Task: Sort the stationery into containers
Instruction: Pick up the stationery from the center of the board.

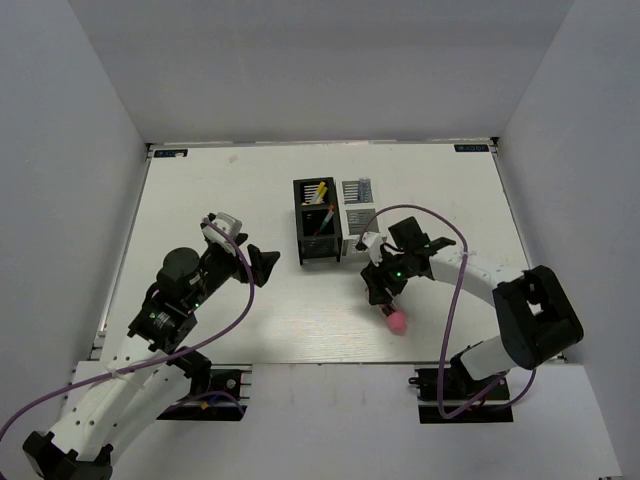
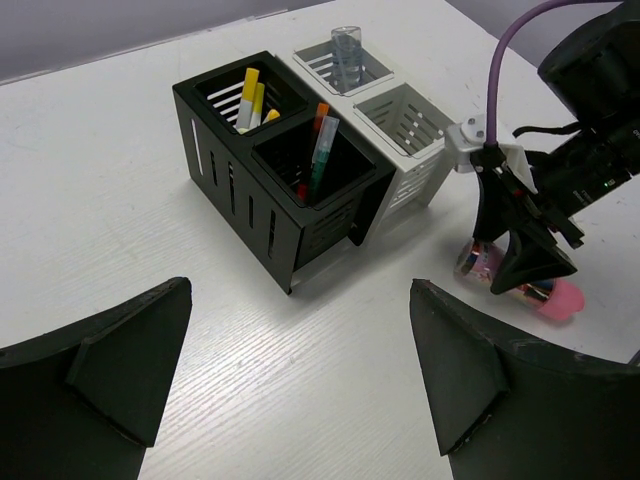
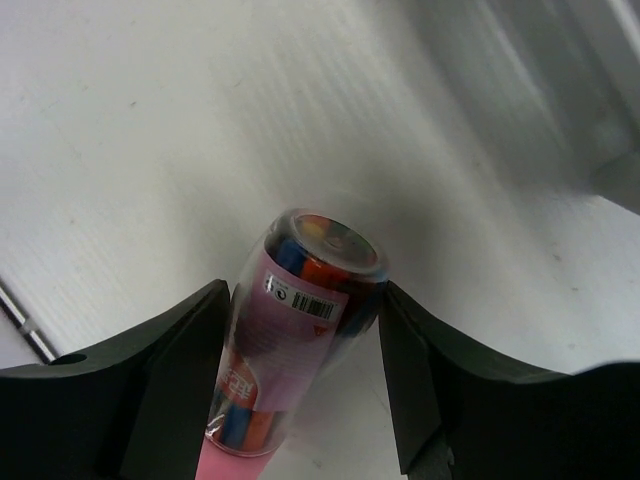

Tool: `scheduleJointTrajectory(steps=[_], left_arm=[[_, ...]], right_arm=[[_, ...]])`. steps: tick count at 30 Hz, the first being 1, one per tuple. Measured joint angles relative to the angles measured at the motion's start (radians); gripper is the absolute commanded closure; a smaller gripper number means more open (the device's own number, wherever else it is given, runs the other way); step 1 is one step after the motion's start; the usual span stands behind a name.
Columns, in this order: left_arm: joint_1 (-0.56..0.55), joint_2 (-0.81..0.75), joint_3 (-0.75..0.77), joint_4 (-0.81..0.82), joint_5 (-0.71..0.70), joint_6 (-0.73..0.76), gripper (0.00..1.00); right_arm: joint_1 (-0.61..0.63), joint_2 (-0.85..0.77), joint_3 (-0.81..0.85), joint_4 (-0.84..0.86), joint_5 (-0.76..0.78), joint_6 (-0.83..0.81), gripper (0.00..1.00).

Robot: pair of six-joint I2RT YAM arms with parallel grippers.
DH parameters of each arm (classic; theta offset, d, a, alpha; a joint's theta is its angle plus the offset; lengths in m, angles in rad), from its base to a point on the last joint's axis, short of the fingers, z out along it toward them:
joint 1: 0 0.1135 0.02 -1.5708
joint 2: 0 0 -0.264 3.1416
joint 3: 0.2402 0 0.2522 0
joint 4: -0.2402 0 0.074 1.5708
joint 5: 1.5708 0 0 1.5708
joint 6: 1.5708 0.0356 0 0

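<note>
The stubby pink tube lies on the table in front of the containers, and my right gripper is shut on it, one finger against each side. It also shows in the top view and the left wrist view. The containers are two black bins and two white bins. White sticks with yellow tips stand in the far black bin. Pens stand in the near black bin. A clear tube stands in the far white bin. My left gripper is open and empty, left of the bins.
The bin block stands mid-table, just beyond my right gripper. My left gripper hovers to its near left. White walls enclose the table on three sides. The right arm's purple cable loops above the arm.
</note>
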Motion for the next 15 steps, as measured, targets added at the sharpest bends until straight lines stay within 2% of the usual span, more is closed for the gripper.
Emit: scheduleJointTrajectory(steps=[2, 9, 15], left_arm=[[0.000, 0.000, 0.000, 0.000, 0.000, 0.000, 0.00], [0.000, 0.000, 0.000, 0.000, 0.000, 0.000, 0.00], [0.000, 0.000, 0.000, 0.000, 0.003, 0.007, 0.00]], right_arm=[[0.008, 0.010, 0.021, -0.051, -0.025, -0.034, 1.00], [0.016, -0.098, 0.185, -0.224, -0.167, -0.129, 1.00], [0.016, -0.191, 0.375, -0.233, -0.270, -0.155, 1.00]])
